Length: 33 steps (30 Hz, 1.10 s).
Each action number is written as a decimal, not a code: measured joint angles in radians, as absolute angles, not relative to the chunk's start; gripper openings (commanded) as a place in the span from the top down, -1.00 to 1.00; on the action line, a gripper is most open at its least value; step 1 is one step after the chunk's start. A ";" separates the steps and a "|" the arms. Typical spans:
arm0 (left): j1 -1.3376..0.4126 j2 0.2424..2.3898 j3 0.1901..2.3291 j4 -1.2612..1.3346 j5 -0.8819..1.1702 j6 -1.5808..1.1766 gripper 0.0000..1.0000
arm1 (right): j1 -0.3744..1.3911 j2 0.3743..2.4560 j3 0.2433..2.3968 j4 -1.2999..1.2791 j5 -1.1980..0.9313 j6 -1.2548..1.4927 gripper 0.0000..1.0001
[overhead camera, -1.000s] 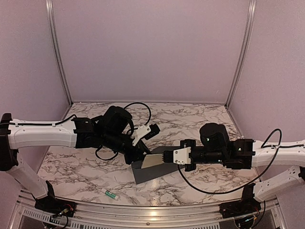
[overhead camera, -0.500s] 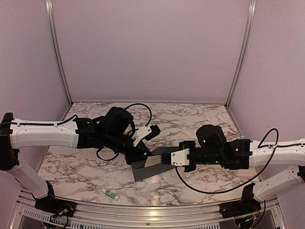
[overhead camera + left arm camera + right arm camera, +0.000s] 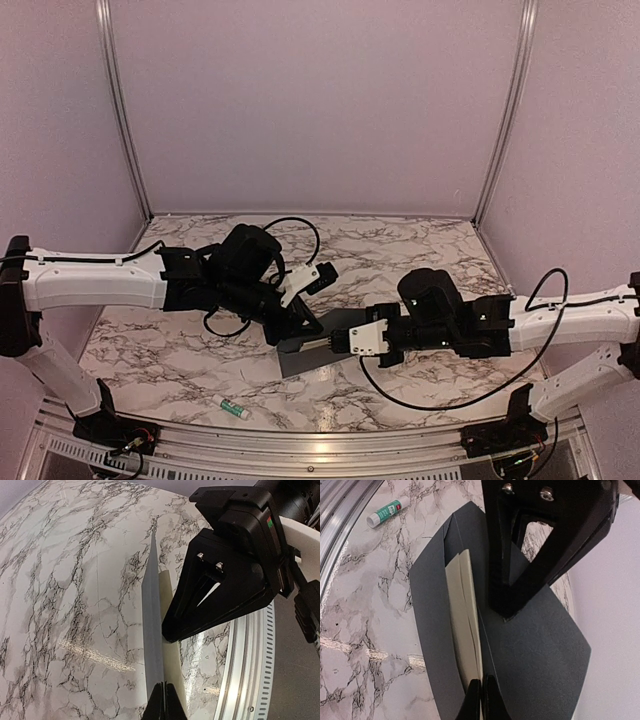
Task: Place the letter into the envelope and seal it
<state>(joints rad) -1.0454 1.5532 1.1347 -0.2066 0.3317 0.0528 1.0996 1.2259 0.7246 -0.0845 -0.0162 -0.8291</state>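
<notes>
Pinching flat dark grey paper envelope (image 3: 535, 650) by one edge in left jaws, mid-desk towards near edge. Holding thin cream creased paper letter (image 3: 462, 615) part-way in pocket, nipped in right jaws. Probably light, floppy, buckle-prone: grip edges, push gently.

A table (image 3: 420, 245) with a white marble-pattern top, veined in grey and black, stands inside a small booth. Plain pale lilac panels close it in: a back wall (image 3: 320, 100), a left wall (image 3: 50, 130) and a right wall (image 3: 590, 130). An aluminium post stands at each back corner, the left post (image 3: 118, 110) and the right post (image 3: 508, 110). A ribbed aluminium rail (image 3: 300, 440) runs along the table's near edge. Soft light leaves a pale glare streak (image 3: 95, 655) on the tabletop.
</notes>
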 measured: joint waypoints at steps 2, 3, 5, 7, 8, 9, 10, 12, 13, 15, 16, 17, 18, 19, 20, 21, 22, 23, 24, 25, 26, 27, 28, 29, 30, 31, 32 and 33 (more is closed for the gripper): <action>-1.045 1.555 1.138 -0.207 0.332 0.053 1.00 | 1.100 1.244 0.725 -0.083 -0.018 -0.823 1.00; -1.045 1.555 1.139 -0.207 0.332 0.053 1.00 | 1.101 1.253 0.725 -0.083 -0.018 -0.819 1.00; -1.045 1.556 1.139 -0.207 0.332 0.053 1.00 | 1.102 1.266 0.725 -0.083 -0.018 -0.814 1.00; -1.045 1.556 1.139 -0.207 0.332 0.053 1.00 | 1.102 1.277 0.725 -0.082 -0.018 -0.811 1.00; -1.045 1.556 1.140 -0.207 0.332 0.053 1.00 | 1.102 1.281 0.725 -0.082 -0.018 -0.809 1.00; -1.045 1.557 1.141 -0.208 0.332 0.053 1.00 | 1.102 1.286 0.725 -0.082 -0.018 -0.808 1.00; -1.045 1.557 1.142 -0.207 0.332 0.053 1.00 | 1.102 1.292 0.725 -0.082 -0.018 -0.807 1.00; -1.045 1.560 1.143 -0.209 0.332 0.053 1.00 | 1.103 1.303 0.727 -0.081 -0.018 -0.804 1.00; -1.045 1.562 1.143 -0.210 0.332 0.053 1.00 | 1.104 1.310 0.730 -0.081 -0.017 -0.804 1.00; -1.045 1.567 1.143 -0.215 0.332 0.053 1.00 | 1.107 1.325 0.737 -0.082 -0.017 -0.804 1.00; -1.045 1.570 1.143 -0.216 0.332 0.053 1.00 | 1.108 1.333 0.739 -0.082 -0.017 -0.804 1.00; -1.045 1.572 1.143 -0.216 0.332 0.052 1.00 | 1.109 1.340 0.741 -0.082 -0.017 -0.804 1.00; -1.045 1.574 1.143 -0.217 0.332 0.052 1.00 | 1.109 1.347 0.743 -0.082 -0.017 -0.804 1.00; -1.045 1.575 1.143 -0.218 0.332 0.053 1.00 | 1.110 1.353 0.744 -0.082 -0.016 -0.804 1.00; -1.045 1.575 1.143 -0.219 0.332 0.052 1.00 | 1.110 1.357 0.746 -0.082 -0.016 -0.803 1.00; -1.045 1.576 1.143 -0.221 0.332 0.052 1.00 | 1.111 1.362 0.751 -0.082 -0.015 -0.801 1.00; -1.045 1.576 1.143 -0.223 0.332 0.052 1.00 | 1.112 1.367 0.755 -0.083 -0.014 -0.800 1.00; -1.045 1.577 1.143 -0.225 0.332 0.052 1.00 | 1.113 1.370 0.757 -0.082 -0.012 -0.799 1.00; -1.045 1.578 1.143 -0.226 0.332 0.052 1.00 | 1.114 1.373 0.759 -0.083 -0.012 -0.798 1.00; -1.045 1.578 1.143 -0.227 0.332 0.052 1.00 | 1.116 1.375 0.760 -0.083 -0.012 -0.797 1.00; -1.045 1.579 1.143 -0.228 0.332 0.052 1.00 | 1.117 1.377 0.761 -0.083 -0.013 -0.797 1.00; -1.045 1.579 1.143 -0.230 0.332 0.052 1.00 | 1.119 1.378 0.762 -0.083 -0.016 -0.797 1.00; -1.045 1.579 1.143 -0.230 0.332 0.052 1.00 | 1.122 1.378 0.763 -0.083 -0.020 -0.797 1.00; -1.045 1.579 1.144 -0.230 0.332 0.052 1.00 | 1.124 1.378 0.763 -0.083 -0.025 -0.797 1.00; -1.045 1.579 1.144 -0.230 0.332 0.052 1.00 | 1.125 1.380 0.763 -0.082 -0.031 -0.797 0.97; -1.045 1.579 1.144 -0.230 0.332 0.052 1.00 | 1.126 1.383 0.765 -0.082 -0.039 -0.797 0.94; -1.045 1.579 1.144 -0.231 0.332 0.052 1.00 | 1.127 1.389 0.768 -0.082 -0.043 -0.797 0.91; -1.045 1.579 1.144 -0.232 0.332 0.052 1.00 | 1.128 1.398 0.775 -0.082 -0.046 -0.796 0.88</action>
<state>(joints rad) -1.0454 1.5787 1.1439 -0.2317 0.3317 0.0525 1.1278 1.3983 0.7753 -0.0822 -0.0460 -0.7956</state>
